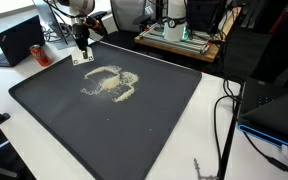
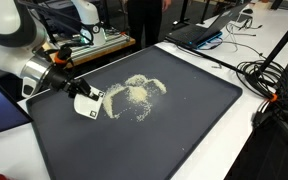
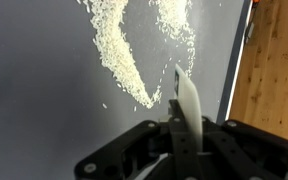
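A wide dark mat (image 1: 144,135) (image 2: 174,140) (image 3: 34,90) covers the table. A scatter of pale grains (image 1: 110,82) (image 2: 135,94) (image 3: 119,50) lies on it in curved streaks. My gripper (image 1: 81,47) (image 2: 72,92) (image 3: 180,135) hangs over the mat's edge beside the grains and is shut on a flat white scraper (image 1: 81,58) (image 2: 88,104) (image 3: 188,100). In the wrist view the scraper stands edge-on between the fingers, its tip close to the end of a grain streak. Whether its lower edge touches the mat cannot be told.
A black laptop (image 1: 19,42) sits beyond the mat's corner near the arm. Black cables (image 1: 226,115) (image 2: 269,75) trail along one side, with another laptop (image 2: 199,32) and a cluttered bench (image 1: 179,38) behind. Wood surface (image 3: 279,70) shows past the mat's edge.
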Controlling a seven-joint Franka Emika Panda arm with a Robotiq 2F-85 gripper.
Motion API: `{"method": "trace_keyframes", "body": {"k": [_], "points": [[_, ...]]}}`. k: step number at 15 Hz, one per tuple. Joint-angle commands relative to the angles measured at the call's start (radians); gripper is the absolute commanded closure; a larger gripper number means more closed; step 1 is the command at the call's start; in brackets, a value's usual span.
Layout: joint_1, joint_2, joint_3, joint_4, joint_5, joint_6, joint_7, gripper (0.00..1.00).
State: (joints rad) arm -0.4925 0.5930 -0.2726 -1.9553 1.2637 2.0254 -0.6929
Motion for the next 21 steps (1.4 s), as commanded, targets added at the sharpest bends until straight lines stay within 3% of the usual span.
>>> {"method": "trace_keyframes", "body": {"k": [1, 5, 9, 15, 21], "points": [[0.046, -0.091, -0.034, -0.074, -0.032, 0.088, -0.007, 0.99], [0.099, -0.232, -0.057, -0.182, -0.108, 0.226, -0.029, 0.99], [0.15, -0.379, -0.057, -0.296, -0.297, 0.34, -0.004, 0.99], [0.222, -0.6, 0.002, -0.462, -0.523, 0.515, 0.012, 0.99], [0.306, -0.817, 0.082, -0.593, -0.801, 0.593, 0.048, 0.99]]}}
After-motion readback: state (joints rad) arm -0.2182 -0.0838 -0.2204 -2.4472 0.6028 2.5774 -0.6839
